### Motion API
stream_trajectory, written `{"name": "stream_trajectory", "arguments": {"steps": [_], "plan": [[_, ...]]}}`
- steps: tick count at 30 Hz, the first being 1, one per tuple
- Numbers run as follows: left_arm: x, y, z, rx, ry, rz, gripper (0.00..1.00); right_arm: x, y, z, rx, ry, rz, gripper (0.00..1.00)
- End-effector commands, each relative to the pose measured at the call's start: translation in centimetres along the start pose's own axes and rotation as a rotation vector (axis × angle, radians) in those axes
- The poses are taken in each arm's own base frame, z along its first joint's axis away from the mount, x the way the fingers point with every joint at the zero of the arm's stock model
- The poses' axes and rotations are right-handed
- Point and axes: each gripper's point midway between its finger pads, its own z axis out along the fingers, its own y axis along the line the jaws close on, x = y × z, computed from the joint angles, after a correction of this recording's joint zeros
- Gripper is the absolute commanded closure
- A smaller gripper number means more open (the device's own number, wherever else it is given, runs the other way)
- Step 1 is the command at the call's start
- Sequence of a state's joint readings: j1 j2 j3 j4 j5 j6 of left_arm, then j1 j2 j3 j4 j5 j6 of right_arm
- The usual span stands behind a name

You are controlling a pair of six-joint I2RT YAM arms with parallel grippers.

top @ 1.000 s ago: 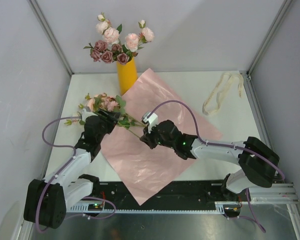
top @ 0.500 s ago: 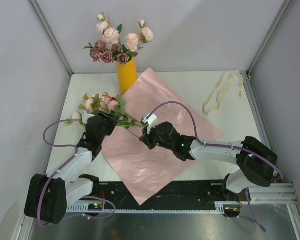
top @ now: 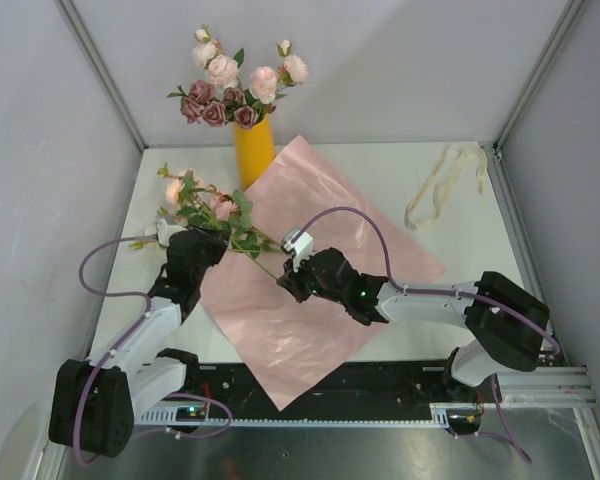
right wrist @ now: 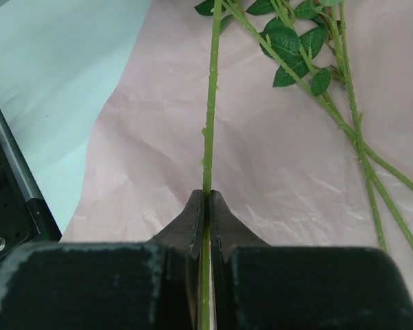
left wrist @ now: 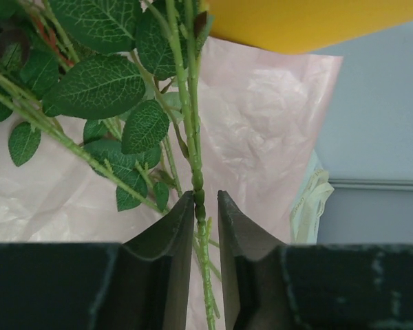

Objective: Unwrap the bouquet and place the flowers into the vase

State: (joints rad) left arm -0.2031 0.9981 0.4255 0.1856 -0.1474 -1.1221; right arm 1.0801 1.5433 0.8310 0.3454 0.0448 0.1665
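The yellow vase (top: 254,150) stands at the back with several roses (top: 235,85) in it. The bouquet is undone: its pink paper (top: 320,270) lies flat, and loose flowers (top: 190,195) lie over its left corner. My left gripper (top: 212,243) straddles their leafy stems. In the left wrist view its jaws (left wrist: 205,196) stand narrowly open around one green stem (left wrist: 191,124), which leans on the left finger with a slit beside the right one. My right gripper (right wrist: 207,194) is shut on a single long stem (right wrist: 210,103) low over the paper (right wrist: 158,137).
The cream ribbon (top: 440,195) lies loose at the back right of the white table (top: 460,240). The vase's base (left wrist: 296,24) shows just beyond the stems in the left wrist view. Frame posts and grey walls close in on both sides.
My left jaws have closed from wide to a narrow gap around the stem. The loose flower heads have swung toward the back left. The right gripper has shifted slightly left, still shut.
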Motion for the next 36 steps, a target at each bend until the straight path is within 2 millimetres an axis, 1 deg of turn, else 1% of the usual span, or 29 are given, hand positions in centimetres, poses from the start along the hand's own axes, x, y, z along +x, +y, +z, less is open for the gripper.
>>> {"name": "stream_trajectory", "arguments": {"steps": [1, 2, 4, 6, 8, 11, 15, 19, 25, 29, 32, 36], "plan": [[-3.2, -3.8, -0.8, 0.107, -0.106, 0.006, 0.77, -0.1, 0.9, 0.5, -0.031, -0.027, 0.013, 1.00], [-3.2, -3.9, -1.0, 0.117, -0.108, 0.000, 0.78, -0.1, 1.0, 0.5, -0.035, -0.027, 0.016, 1.00], [-3.7, -4.7, -1.6, 0.158, -0.127, -0.004, 0.79, 0.1, 1.3, 0.7, -0.045, -0.025, 0.022, 1.00], [-4.2, -5.4, -2.1, 0.190, -0.147, 0.003, 0.77, 0.3, 1.4, 0.8, -0.052, -0.021, 0.023, 1.00], [-4.3, -5.7, -2.5, 0.212, -0.155, 0.012, 0.74, 0.5, 1.5, 1.0, -0.054, -0.019, 0.024, 1.00], [-3.9, -5.4, -2.8, 0.249, -0.156, 0.007, 0.68, 0.4, 1.9, 1.1, -0.064, -0.026, 0.013, 1.00], [-3.4, -6.0, -3.2, 0.329, -0.151, 0.004, 0.60, 0.4, 2.4, 0.9, -0.077, -0.027, -0.011, 1.00], [-2.9, -6.6, -3.1, 0.361, -0.127, 0.049, 0.58, 0.5, 2.6, 0.6, -0.079, -0.030, -0.027, 1.00], [-2.3, -6.3, -2.9, 0.361, -0.102, 0.068, 0.57, -0.5, 2.9, 0.0, -0.081, -0.060, -0.041, 1.00], [-2.1, -7.1, -3.3, 0.404, -0.087, 0.063, 0.56, -1.0, 2.8, -0.3, -0.072, -0.074, -0.071, 1.00], [-1.3, -7.8, -3.6, 0.444, -0.046, 0.073, 0.56, -2.0, 2.7, -0.8, -0.059, -0.100, -0.101, 1.00], [-0.4, -6.9, -3.3, 0.430, -0.009, 0.071, 0.56, -4.0, 2.8, -1.9, -0.047, -0.155, -0.134, 1.00]]}}
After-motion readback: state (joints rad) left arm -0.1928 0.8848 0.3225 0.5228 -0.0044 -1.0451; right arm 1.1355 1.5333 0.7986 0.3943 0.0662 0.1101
